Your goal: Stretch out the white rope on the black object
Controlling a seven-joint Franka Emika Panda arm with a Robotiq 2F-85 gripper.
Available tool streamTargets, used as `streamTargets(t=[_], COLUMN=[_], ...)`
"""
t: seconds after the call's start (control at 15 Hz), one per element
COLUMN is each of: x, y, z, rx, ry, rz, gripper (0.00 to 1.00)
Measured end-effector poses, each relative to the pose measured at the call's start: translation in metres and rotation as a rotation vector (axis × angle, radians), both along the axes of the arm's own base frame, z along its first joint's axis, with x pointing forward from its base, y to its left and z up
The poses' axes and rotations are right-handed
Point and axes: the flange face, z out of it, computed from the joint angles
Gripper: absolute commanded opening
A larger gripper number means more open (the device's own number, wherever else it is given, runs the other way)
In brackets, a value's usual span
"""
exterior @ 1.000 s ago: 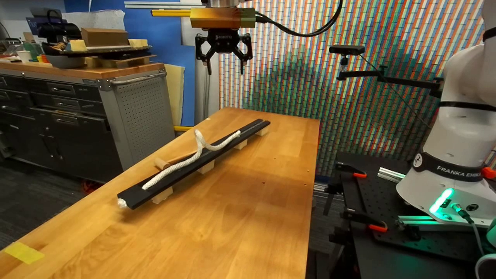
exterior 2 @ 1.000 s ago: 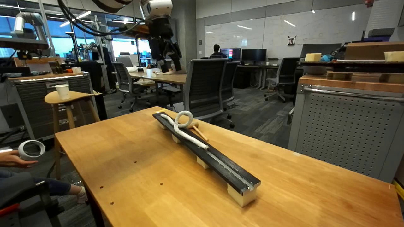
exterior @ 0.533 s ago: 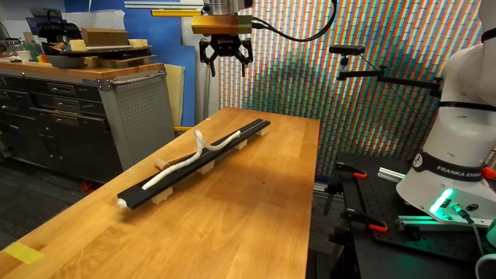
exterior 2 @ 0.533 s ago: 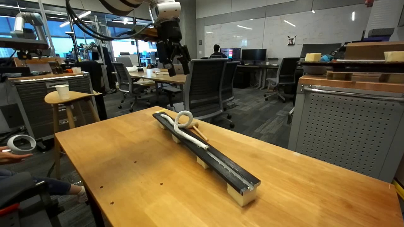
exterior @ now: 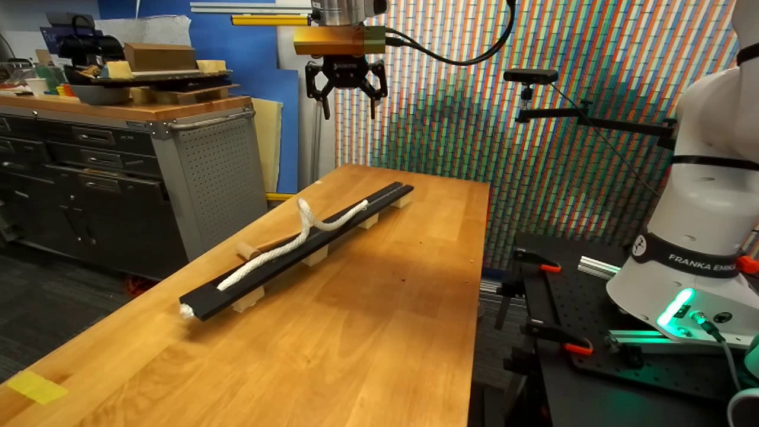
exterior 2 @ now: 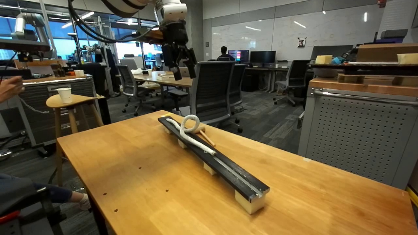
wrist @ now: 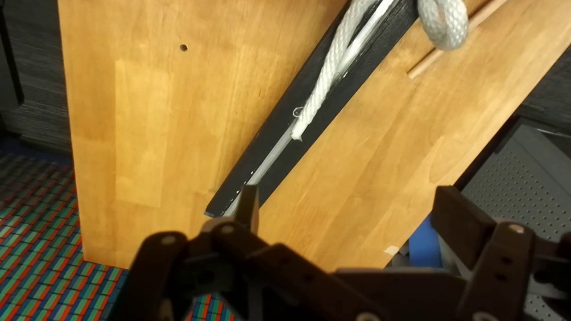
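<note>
The white rope (exterior: 270,256) lies along the black object (exterior: 204,300), with a raised loop (exterior 2: 190,123) near its middle that leans over the bar's side. The black object (exterior 2: 232,180) is a long bar with a pale groove. In the wrist view the rope's near end (wrist: 308,111) rests over the groove of the black object (wrist: 275,129), and a stretch of groove beyond it is bare. My gripper (exterior: 350,117) is open and empty, high above the table. In an exterior view (exterior 2: 185,77) and in the wrist view (wrist: 347,189) its fingers are wide apart, touching nothing.
Pale blocks (exterior 2: 250,201) hold the bar off the wooden table (exterior 2: 137,189). A wooden mallet (exterior: 248,250) lies beside the bar, under the loop's side. A tool cabinet (exterior: 216,172) stands beyond the table edge. A person's hand (exterior 2: 11,88) shows at the side.
My gripper has come down a little and shifted slightly, still open; it has barely moved in the last half second. The rope and bar have not moved. The person's hand has risen.
</note>
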Motion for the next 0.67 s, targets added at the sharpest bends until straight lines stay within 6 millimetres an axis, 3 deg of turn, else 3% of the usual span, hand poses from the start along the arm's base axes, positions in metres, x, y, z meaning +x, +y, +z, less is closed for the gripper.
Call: streamTargets(t=[0.33,0.67], x=[-0.001,0.001], y=[-0.001,-0.016], z=[-0.012,-0.063], rx=[0.034,0.140], ry=[0.024,0.069], rz=[-0.024,-0.138], gripper=[1.00,1.00])
